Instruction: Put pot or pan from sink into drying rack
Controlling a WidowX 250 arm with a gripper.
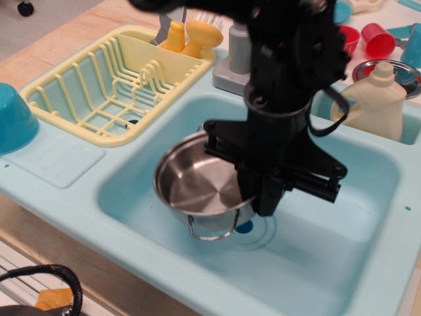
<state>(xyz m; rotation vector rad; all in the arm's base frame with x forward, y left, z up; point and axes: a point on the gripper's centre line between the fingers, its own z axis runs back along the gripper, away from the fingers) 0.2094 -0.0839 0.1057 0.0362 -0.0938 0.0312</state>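
Observation:
The shiny steel pot (194,181) hangs tilted above the floor of the light blue sink (342,263), one wire loop handle (212,227) dangling at its near side. My black gripper (255,191) is shut on the pot's right rim, fingers pointing down. The drain hole (245,228) shows just below the pot. The pale yellow drying rack (105,89) stands to the left of the sink, with yellow utensils (191,36) in its cutlery compartment. The pot is to the right of the rack and lower than its rim.
A cream detergent bottle (375,102) stands in the small side basin at the right. A teal bowl (13,118) sits at the far left. Red cups (378,39) and a metal lid (404,72) lie at the back right. The grey faucet base (231,66) stands behind the sink.

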